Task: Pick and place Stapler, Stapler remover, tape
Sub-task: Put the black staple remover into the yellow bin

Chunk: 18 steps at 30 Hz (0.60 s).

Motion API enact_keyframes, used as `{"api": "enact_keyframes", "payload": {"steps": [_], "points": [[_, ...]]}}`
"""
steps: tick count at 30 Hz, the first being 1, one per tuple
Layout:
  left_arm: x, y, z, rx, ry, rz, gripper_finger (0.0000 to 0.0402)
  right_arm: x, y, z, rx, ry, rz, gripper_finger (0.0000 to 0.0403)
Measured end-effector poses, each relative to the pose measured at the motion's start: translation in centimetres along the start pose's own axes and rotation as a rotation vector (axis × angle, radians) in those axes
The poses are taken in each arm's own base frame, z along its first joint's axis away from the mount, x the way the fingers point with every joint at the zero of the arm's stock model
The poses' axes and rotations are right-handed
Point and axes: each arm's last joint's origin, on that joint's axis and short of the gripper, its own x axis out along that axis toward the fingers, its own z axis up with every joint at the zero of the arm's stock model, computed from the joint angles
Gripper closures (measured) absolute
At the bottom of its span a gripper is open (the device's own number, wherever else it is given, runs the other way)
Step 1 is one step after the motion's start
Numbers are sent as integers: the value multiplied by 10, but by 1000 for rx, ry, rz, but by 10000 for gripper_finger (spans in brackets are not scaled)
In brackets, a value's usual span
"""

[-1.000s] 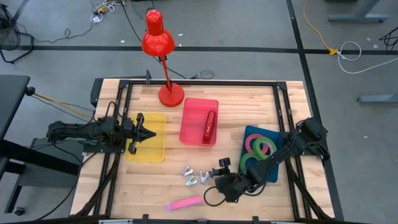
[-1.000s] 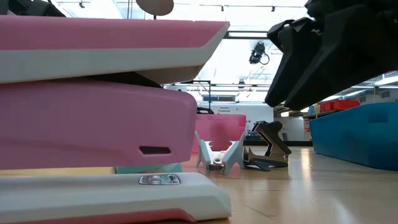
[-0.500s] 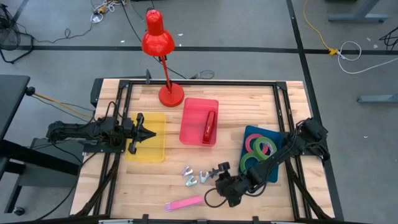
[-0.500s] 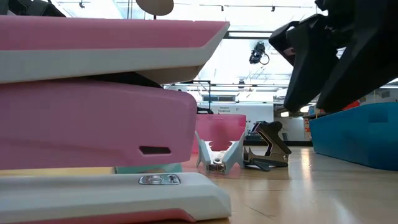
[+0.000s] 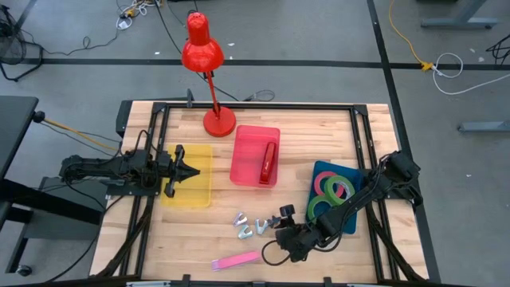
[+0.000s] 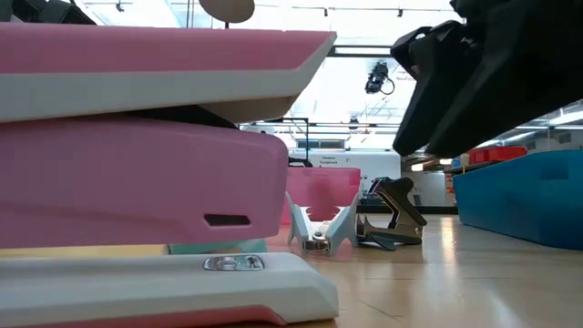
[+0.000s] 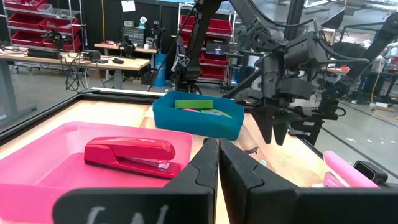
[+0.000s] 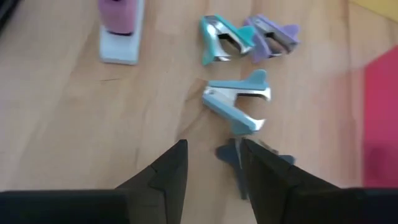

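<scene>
Over the near middle of the table: right gripper (image 5: 278, 220), fingers parted with nothing between them, poised above the cluster of stapler removers.
Stapler removers: a dark one (image 8: 239, 160) lies directly under the right gripper; a light blue one (image 8: 239, 104) sits just beyond it, then a teal one (image 8: 222, 38) and a purple one (image 8: 272, 36) side by side. From above they read as a small pale group (image 5: 249, 225) on bare wood.
Remover shape: each is a small claw with 2 wings and metal teeth; in the low view a white one (image 6: 321, 230) and a dark one (image 6: 392, 217) rest on the wood, touching or nearly so.
Pink stapler: at the near edge (image 5: 237, 261), long axis running left to right, tilted slightly; pink body on a pale base.
Red stapler: lying in the red tray (image 5: 241, 156), stapler (image 5: 268, 163) with its long axis near to far.
Tape: 2 green rolls (image 5: 320, 209) and 1 pinkish-red roll (image 5: 329, 186), flat in the blue bin (image 5: 319, 170) at the right.
Left gripper: (image 5: 190, 171) fingers pressed together, empty, hovering over the yellow tray (image 5: 199, 194) at the left.
Surface: pale wooden table top (image 5: 311, 131) in a black frame; a red desk lamp (image 5: 203, 60) stands at the far edge.
Room: grey floor with cables; benches and red storage bins behind.
</scene>
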Motion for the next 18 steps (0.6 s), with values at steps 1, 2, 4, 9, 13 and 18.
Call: {"api": "enact_keyframes", "payload": {"steps": [1,2,4,9,13,18], "points": [[0,0,0,0,0,0,383,0,0,0,-1,0,-9,254],[0,0,0,0,0,0,383,0,0,0,-2,0,-10,254],[0,0,0,0,0,0,383,0,0,0,-5,2,-3,254],[0,0,0,0,0,0,383,0,0,0,-1,2,-2,254],[0,0,0,0,0,0,383,0,1,0,30,6,29,254],[0,0,0,0,0,0,383,0,2,1,35,-1,51,254]]}}
